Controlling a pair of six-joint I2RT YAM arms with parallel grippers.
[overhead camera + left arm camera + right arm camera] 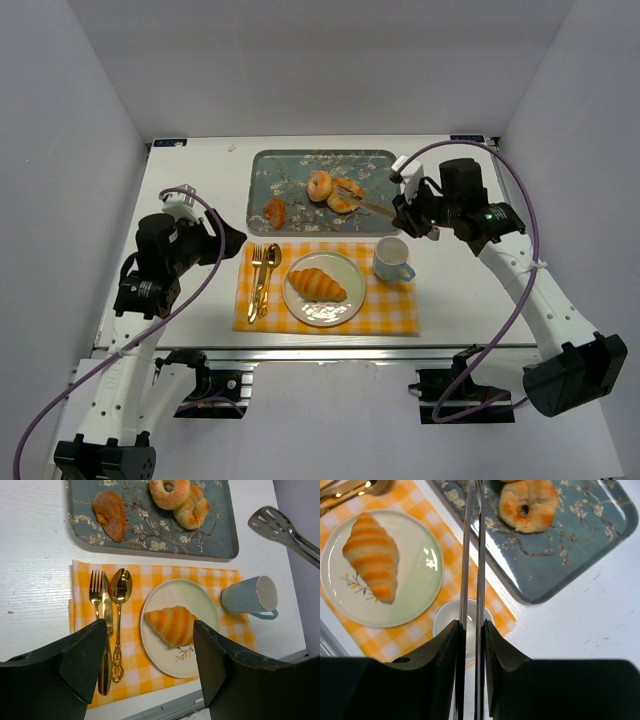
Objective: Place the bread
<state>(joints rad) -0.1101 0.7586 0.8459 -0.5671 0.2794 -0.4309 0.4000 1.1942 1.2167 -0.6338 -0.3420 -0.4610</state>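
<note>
Left tool (228,240) spread wide, empty; right tool (471,625) clamped on tongs (270,522)

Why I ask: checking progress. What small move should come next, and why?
Probably draw the right fingers and their tongs back off the tray: the croissant already lies on the plate, free of the tongs, which hold nothing above the donuts.

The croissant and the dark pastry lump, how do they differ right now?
The croissant is golden-orange with ridged segments; the dark pastry lump is reddish-brown and unridged. The croissant is larger. It lies on the plate, the lump on the tray. Both are pastries lying flat, with nothing holding them.
</note>
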